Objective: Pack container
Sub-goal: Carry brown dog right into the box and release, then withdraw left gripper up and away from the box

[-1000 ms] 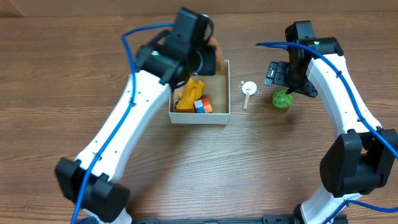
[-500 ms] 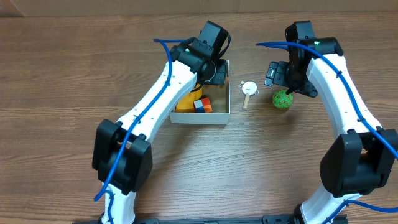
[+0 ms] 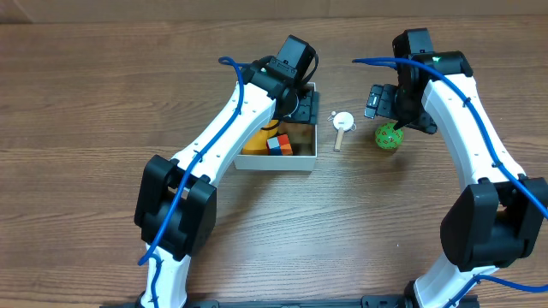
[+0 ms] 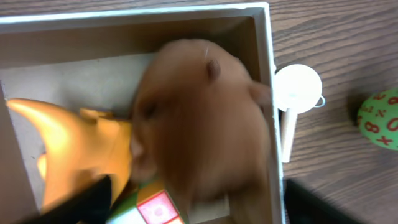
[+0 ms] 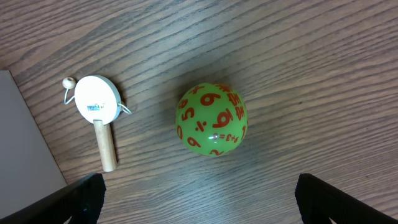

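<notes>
Sitting near the middle of the table [image 3: 86, 103], the container [image 3: 274, 162] is already partly filled. An orange toy [image 4: 68, 149] lies along its left side, a small cube with coloured faces [image 4: 158, 208] sits at the near edge, and a brown furry toy [image 4: 199, 124] fills the right half against the white wall. That furry toy shows blurred in the left wrist view. The left gripper [image 4: 193, 199] hangs right above it with its fingers spread wider than the toy and no pad touching it, so I take the toy as let go into the box.

Just outside the container's right wall lies a little white drum rattle [image 5: 96, 102] on a wooden stick, and beyond that a green ball [image 5: 212, 119] with orange numbers. The right gripper [image 5: 199, 199] hovers over the ball, fingers spread wide and holding nothing.

Two items are left to pack, I'd say. The next move calls for the left arm to lift clear, and for the right to drop squarely over the ball, which may roll if nudged.
</notes>
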`<state>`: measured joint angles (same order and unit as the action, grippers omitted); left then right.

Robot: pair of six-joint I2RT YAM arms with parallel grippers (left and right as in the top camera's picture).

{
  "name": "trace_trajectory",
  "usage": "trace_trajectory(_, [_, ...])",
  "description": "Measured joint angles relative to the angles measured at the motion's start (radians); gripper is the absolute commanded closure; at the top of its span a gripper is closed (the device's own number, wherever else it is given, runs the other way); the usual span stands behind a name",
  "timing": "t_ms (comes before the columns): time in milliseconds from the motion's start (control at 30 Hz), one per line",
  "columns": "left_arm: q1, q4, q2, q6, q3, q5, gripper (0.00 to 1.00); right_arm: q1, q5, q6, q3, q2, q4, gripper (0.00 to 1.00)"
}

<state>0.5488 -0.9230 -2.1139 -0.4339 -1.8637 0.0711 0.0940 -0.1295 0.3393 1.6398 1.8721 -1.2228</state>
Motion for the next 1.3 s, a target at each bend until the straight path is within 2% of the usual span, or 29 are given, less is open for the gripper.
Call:
trace_trajectory(367, [0.000,-0.063,0.066,-0.004,-0.042,-0.036,0.00,0.000,0.000,0.000,0.000,0.000,0.000,0.00])
trace_trajectory(600, [-0.015,-0.168,0.252,-0.004,-0.047,-0.231,0.00,0.000,0.000,0.000,0.000,0.000,0.000,0.00])
trace_trajectory(733, [-0.107,-0.230,0.336,-0.005,-0.061,-0.296,0.00,0.000,0.000,0.000,0.000,0.000,0.000,0.00])
trace_trajectory(933, [-0.304,-0.298,0.345,-0.008,-0.068,-0.343,0.00,0.000,-0.001,-0.001,0.000,0.000,0.016,0.00])
trace_trajectory(1133, [-0.425,-0.331,0.344,-0.008,-0.068,-0.345,0.00,0.000,0.000,-0.003,-0.003,0.001,0.263,0.00])
trace_trajectory(1300, [-0.475,-0.335,0.344,-0.008,-0.068,-0.345,0.00,0.000,-0.001,-0.003,-0.004,0.001,0.206,0.00])
